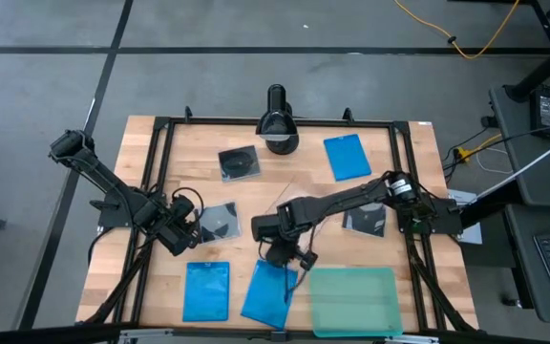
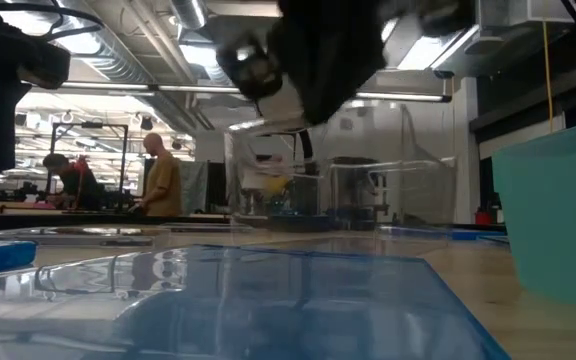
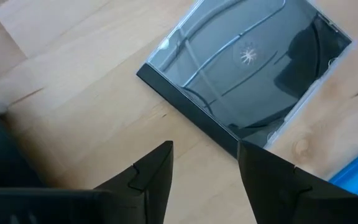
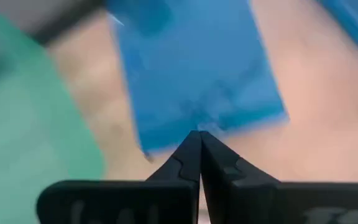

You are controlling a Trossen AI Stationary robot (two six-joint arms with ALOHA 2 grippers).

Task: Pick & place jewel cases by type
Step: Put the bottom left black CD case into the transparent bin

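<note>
From above, your left end effector [image 1: 187,232] hovers beside a black-and-clear disc case [image 1: 220,221] on the tabletop [image 1: 160,277]. Its wrist view shows fingers [image 3: 148,177] apart. The case looks thin, stiff, slippery; pinch an edge. The right wrist view shows the right end effector [image 4: 199,142] closed, empty, over a blue case [image 4: 197,81].

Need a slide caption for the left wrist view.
Left gripper, jaws open, hovering over the wooden table just short of a black-and-clear disc case.
</note>
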